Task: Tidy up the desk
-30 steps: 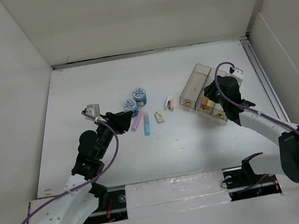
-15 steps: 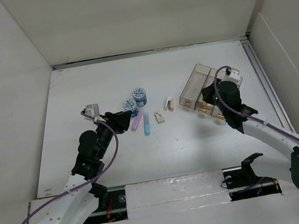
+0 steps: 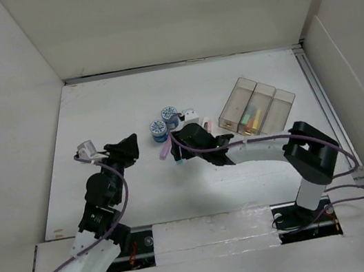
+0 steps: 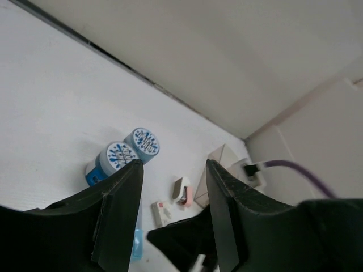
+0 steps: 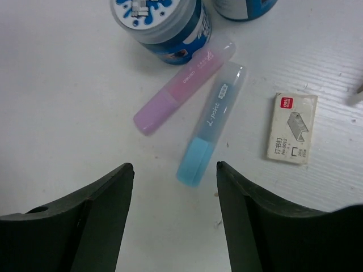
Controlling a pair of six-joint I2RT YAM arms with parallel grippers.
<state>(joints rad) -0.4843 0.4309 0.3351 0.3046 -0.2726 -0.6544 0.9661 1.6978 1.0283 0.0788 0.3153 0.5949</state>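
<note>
Right hand [image 5: 173, 170] moved from tray [image 3: 235, 102] to above blue highlighter [image 5: 212, 122], open wide, empty; left hand [image 4: 173, 170] half open, empty.

The desk [image 3: 127, 103] is plain matte white. At the top of the right wrist view, the jar [image 5: 156, 22] is blue and its white lid has a blue splash pattern. Below it lie the pink marker [image 5: 184, 85] and the light blue marker [image 5: 211, 127]. The small box [image 5: 292, 127] is white with a grey drawing and a red logo.

On the surface [image 3: 95, 115] I see two jars [image 3: 160, 128] side by side. Just before them lie two highlighters [image 5: 211, 124], nearly parallel, with a staple box [image 5: 292, 127] right of those. The tray [image 3: 282, 107] sits well right.
</note>
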